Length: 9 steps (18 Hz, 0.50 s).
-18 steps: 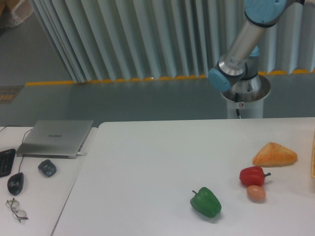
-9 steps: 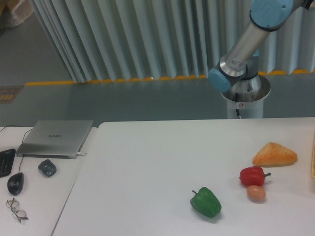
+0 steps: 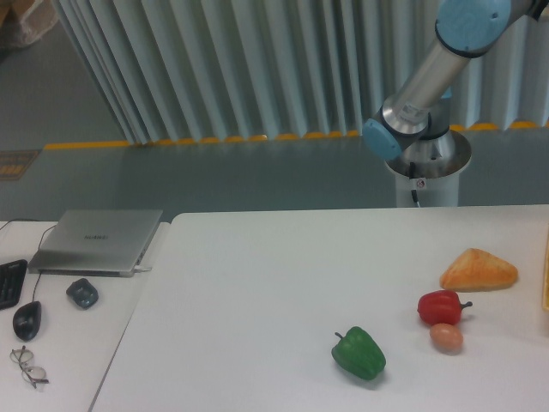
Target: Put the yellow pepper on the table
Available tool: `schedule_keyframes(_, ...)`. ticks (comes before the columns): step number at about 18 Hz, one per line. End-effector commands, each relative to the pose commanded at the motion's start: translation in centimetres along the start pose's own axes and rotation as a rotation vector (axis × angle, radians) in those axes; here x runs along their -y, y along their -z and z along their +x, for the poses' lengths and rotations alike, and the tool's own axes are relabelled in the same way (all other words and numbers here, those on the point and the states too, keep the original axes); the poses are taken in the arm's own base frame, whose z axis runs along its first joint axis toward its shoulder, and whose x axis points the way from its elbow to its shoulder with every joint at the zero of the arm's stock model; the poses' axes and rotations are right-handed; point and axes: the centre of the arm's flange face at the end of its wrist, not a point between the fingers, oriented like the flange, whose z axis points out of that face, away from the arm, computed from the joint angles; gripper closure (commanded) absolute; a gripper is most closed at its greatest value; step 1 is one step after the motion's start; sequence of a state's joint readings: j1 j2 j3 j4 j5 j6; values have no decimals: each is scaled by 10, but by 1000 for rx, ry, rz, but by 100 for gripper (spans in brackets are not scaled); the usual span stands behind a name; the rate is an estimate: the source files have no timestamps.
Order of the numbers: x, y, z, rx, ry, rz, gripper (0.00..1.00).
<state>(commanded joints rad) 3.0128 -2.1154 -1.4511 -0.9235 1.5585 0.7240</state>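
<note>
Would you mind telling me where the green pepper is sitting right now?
The green pepper lies on the white table near its front edge, right of centre, down-left of the red pepper and the egg.

White table (image 3: 257, 283); green pepper (image 3: 358, 353); red pepper (image 3: 441, 306); tan-orange egg (image 3: 446, 337); orange-yellow bread wedge (image 3: 478, 270); silver laptop (image 3: 96, 240); black mouse (image 3: 27, 320); silver arm (image 3: 425, 77), light-blue joints.

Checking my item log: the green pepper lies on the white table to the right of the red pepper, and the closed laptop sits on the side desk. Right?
Not quite. In the camera view the green pepper lies left of the red pepper, nearer the front edge of the table. The closed laptop is on the side desk, as you said.
</note>
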Motion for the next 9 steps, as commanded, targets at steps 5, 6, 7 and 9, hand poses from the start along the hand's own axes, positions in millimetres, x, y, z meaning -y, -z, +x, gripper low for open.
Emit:
schedule_keyframes(5,3,40,10,4,-14,47,67)
schedule_keyframes(6,5,61,24,-16,-26,50,67)
schedule_keyframes(7,3,83,38,-36,-37,37,67)
schedule_keyframes(9,3,125,68,-51,-37,38,67)
